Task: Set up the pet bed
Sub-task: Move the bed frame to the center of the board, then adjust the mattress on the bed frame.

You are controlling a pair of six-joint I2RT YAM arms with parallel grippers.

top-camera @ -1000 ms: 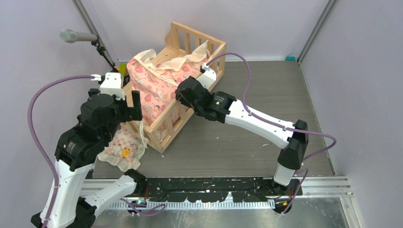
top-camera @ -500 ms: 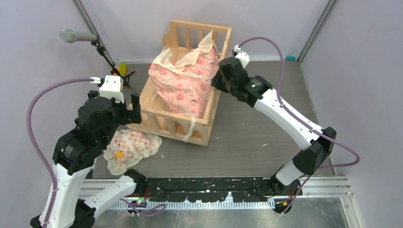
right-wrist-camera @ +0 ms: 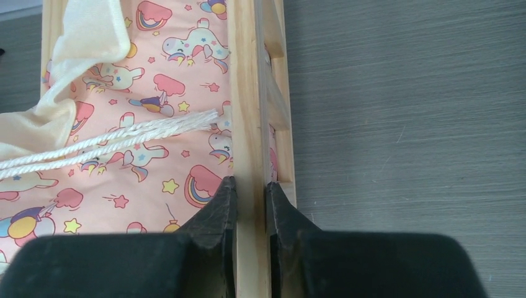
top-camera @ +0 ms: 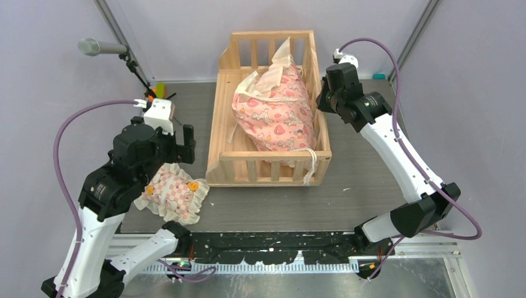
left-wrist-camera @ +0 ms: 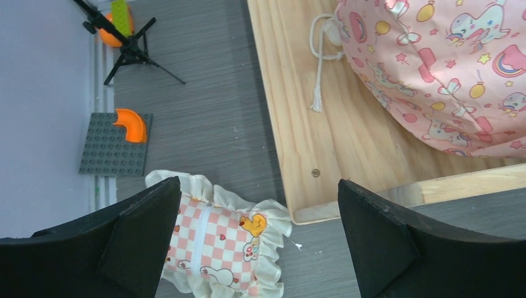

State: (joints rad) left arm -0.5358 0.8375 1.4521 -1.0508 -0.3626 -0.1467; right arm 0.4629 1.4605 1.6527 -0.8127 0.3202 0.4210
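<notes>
The pet bed [top-camera: 218, 124], a pale wooden slatted frame, stands square on the table's far middle. A pink printed cushion [top-camera: 276, 112] lies bunched up inside it, with its cream frill and white cords loose. My right gripper [top-camera: 322, 102] is at the bed's right side. In the right wrist view that gripper [right-wrist-camera: 251, 183] is shut on the top rail [right-wrist-camera: 243, 93], one finger inside against the cushion [right-wrist-camera: 155, 124] and one outside. My left gripper [left-wrist-camera: 254, 186] hangs open above the small frilled checked pillow [left-wrist-camera: 217, 242], by the bed's near-left corner [left-wrist-camera: 310, 155]. In the overhead view the left gripper [top-camera: 185, 144] is apart from the bed.
A microphone [top-camera: 99, 46] on a black tripod [left-wrist-camera: 124, 43] stands at the far left. A grey studded baseplate with an orange piece [left-wrist-camera: 111, 146] lies by the left wall. A small teal object [top-camera: 378, 76] sits at the far right corner. Walls close in both sides.
The bed has swung from a diagonal to square with the table and shifted right, the right arm moving with it. The right jaws have closed onto the rail. The pillow now lies fully uncovered.
</notes>
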